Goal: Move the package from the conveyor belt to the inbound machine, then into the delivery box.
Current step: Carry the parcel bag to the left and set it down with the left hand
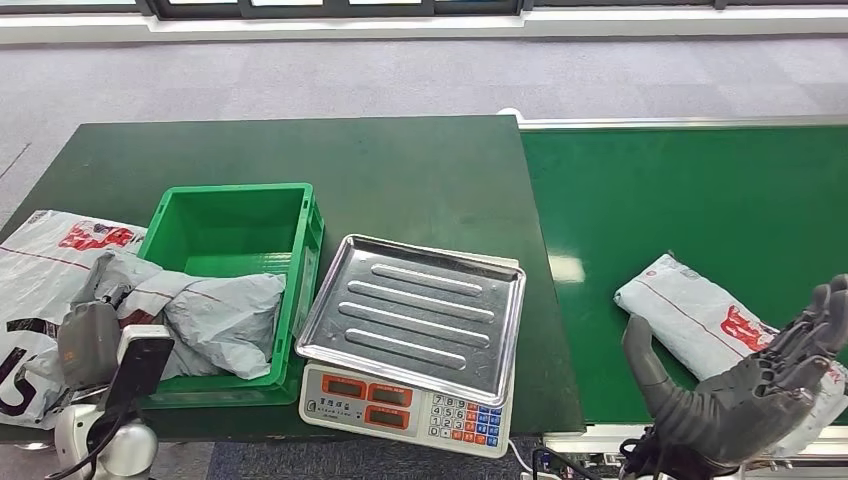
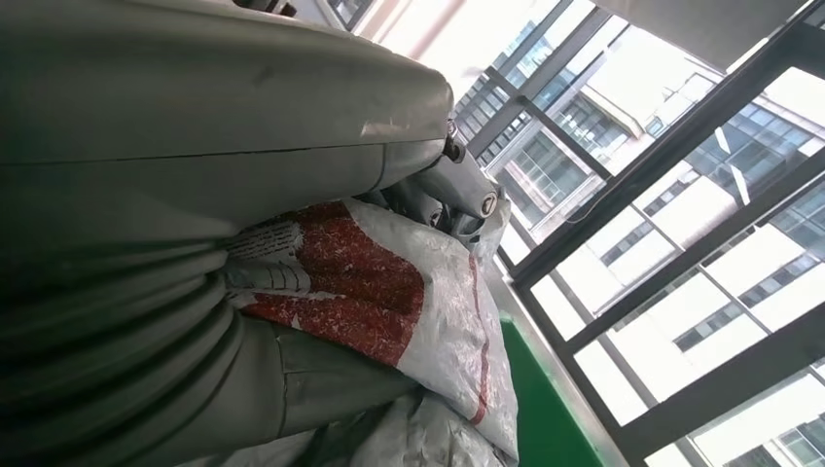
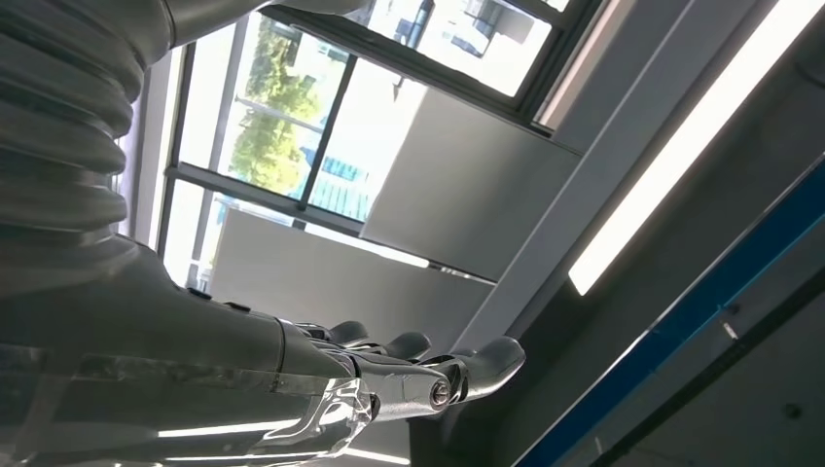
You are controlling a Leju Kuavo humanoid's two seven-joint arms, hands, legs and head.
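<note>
Grey carpet and a window wall behind; dark green table (image 1: 420, 170) up front, conveyor belt (image 1: 700, 200) butted against its right side. On the table: green plastic crate (image 1: 240, 232) holding one crumpled grey mailer bag (image 1: 222, 322) slumped against its near wall. Just beside the crate, a weighing scale (image 1: 415, 340) with a bare ribbed steel tray. More white printed bags (image 1: 40, 260) heaped at the table's left end. On the belt, near its front edge: white package (image 1: 700, 315) with red print, lying flat. Right hand (image 1: 745, 385) raised palm-up just beside that package, fingers spread, grasping nothing. Left hand (image 1: 95, 335) low by the crate, pressed against a red-printed bag (image 2: 389, 292); cannot tell whether clenched or released.
</note>
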